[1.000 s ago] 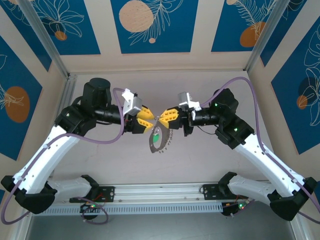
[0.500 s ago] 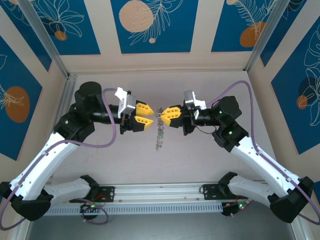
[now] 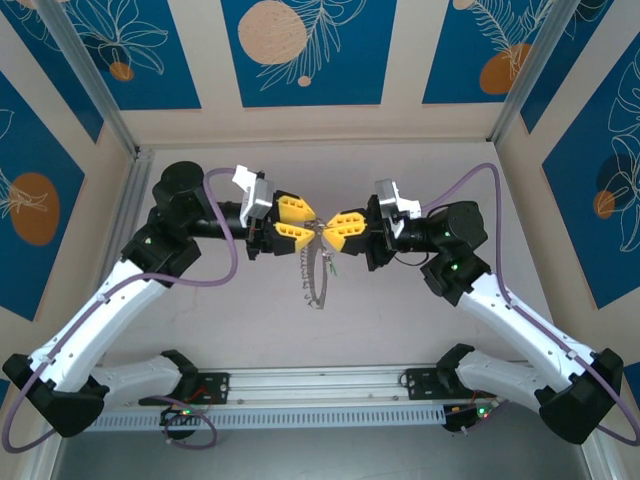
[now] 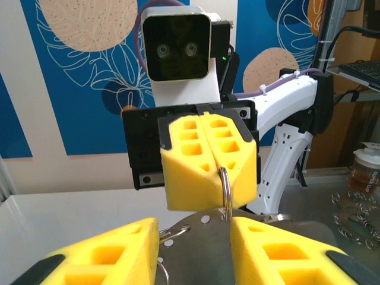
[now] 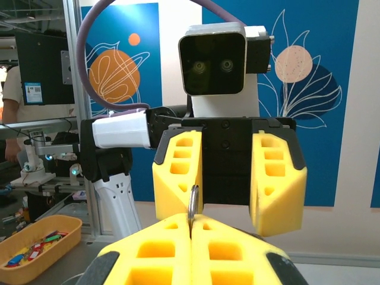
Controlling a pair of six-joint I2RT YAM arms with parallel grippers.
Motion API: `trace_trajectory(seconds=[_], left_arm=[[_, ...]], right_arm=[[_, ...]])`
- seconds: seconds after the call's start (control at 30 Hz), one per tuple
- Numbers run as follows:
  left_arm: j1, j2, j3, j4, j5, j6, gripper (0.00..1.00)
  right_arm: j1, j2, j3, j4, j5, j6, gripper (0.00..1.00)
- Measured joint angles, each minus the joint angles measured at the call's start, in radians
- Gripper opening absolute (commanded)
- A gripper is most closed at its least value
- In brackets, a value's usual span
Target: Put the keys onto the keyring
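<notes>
Keyring (image 3: 314,272) is off the table, hanging in mid-air at the centre of the cell, so I read outward from my own edge. Nearest me, at 6 o'clock, is the mounting rail (image 3: 320,382) with both arm bases. Further in, the rest of the keyring hangs as a stiff, flat loop edged with small rings toward 6 o'clock. On its 3 o'clock side is a speck I take for the green key (image 3: 330,268) (too small to swear to, and the red one I cannot pick out).

Just beyond, the right gripper (image 3: 327,228) reaches in from 3 o'clock. Its fingers (image 5: 160,252) are pressed together on the top of the ring, and its own wrist camera shows the metal clamped in the seam between them. The left gripper (image 3: 310,224) comes in from 9 o'clock with its fingers (image 4: 107,255) spread, one on either side of the ring, pinching nothing. A flat metal tab with holes (image 4: 199,237) sits between them. Farthest, at 12 o'clock, is the back wall (image 3: 320,125).

Half a second ago the left gripper stood clear of the ring with open air between. It has since moved in until its tips almost meet the right ones. A second ago the ring hung as an open loop, half a second ago as a narrow line, and now it hangs as an open loop again. My judgement is that the left side is lining up a second hold, so threading has yet to happen.
</notes>
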Motion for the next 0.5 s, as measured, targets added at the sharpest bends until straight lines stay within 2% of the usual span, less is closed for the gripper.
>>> trace_trajectory(seconds=[0.33,0.4,0.5], left_arm=[[0.0,0.024,-0.004,0.076,0.034,-0.06,0.27],[0.0,0.033,-0.005,0.082,0.043,-0.069,0.2],[0.0,0.036,-0.007,0.088,0.055,-0.073,0.05]], right_arm=[[0.003,0.008,-0.012,0.021,0.016,0.002,0.0],[0.003,0.014,-0.012,0.029,0.019,0.002,0.0],[0.002,0.032,-0.012,0.051,0.026,0.003,0.0]])
